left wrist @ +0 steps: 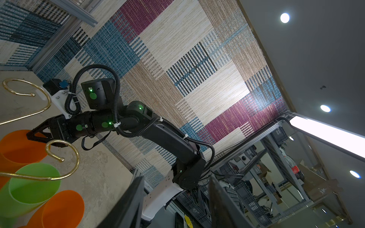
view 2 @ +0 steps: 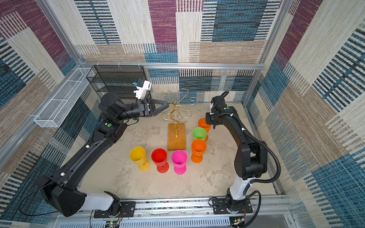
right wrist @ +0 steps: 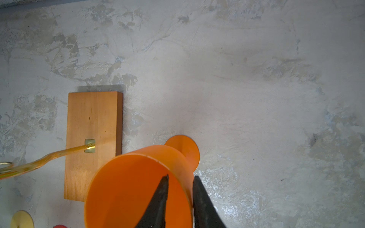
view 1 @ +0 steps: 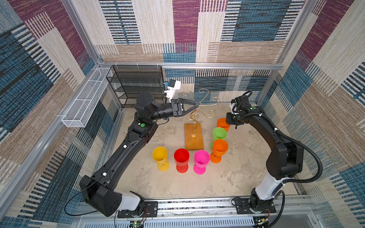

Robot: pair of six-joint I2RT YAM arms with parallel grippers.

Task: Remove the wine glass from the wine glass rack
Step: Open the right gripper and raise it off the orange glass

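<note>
Now clamping the wall of the orange wine glass with the right gripper's fingers, one inside the bowl, one outside. Upright and off the wine glass rack, just beside its wooden base, behind the green wine glass. Holding the left gripper's fingers apart near the gold scroll arms.

Top views look steeply down on the rectangular orange-brown wooden base; the right wrist view shares it, close; left wrist view tilts upward.
</note>
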